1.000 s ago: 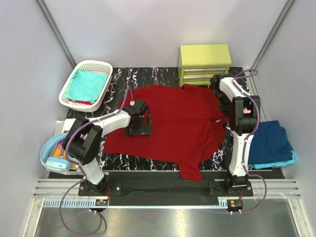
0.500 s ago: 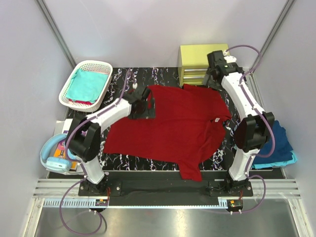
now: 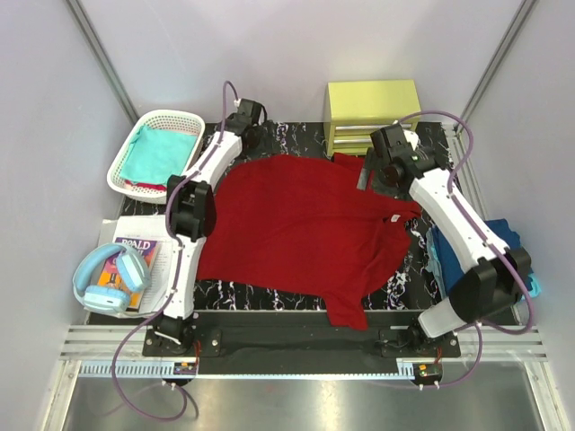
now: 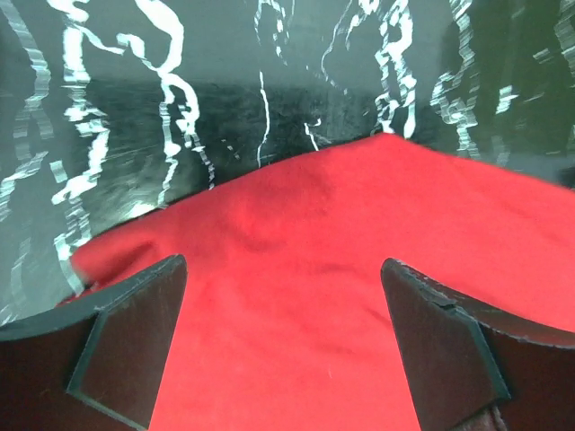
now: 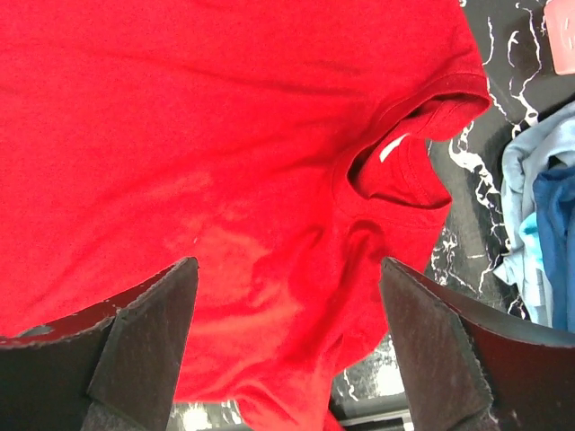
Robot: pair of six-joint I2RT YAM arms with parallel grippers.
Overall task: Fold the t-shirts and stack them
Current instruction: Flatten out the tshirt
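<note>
Barely begun: red shirt flat, no fold yet

Nearest the arm bases, one sleeve of the dark red t-shirt reaching toward the front edge of the marbled mat. Off the mat at near left, blue headphones beside a book, no part of the job. At near right, a pile of navy t-shirt over light blue t-shirt, half hidden behind the right arm. Probably the finished stack, though too covered to judge how neatly folded.

Across the middle, the rest of the red shirt: spread open, collar to the right, hem to the left, but creased and bunched around the collar and near sleeve. Judged, then, as the very start of its folding.

Further back, right gripper over the collar side, jaws wide and holding nothing (only red cloth and the neckline below the fingers). Left gripper over the far left hem corner, jaws likewise wide and empty, above the cloth edge where it meets bare mat.

Farthest off, two containers. At far left, white lattice basket holding a teal t-shirt, loosely laid, with a strip of pinkish cloth under it, kind impossible to tell. At far right, yellow drawer unit, drawers shut, contents unseen.

Left to do, on this reading: fold the red, add it to the pile, then empty the basket
</note>
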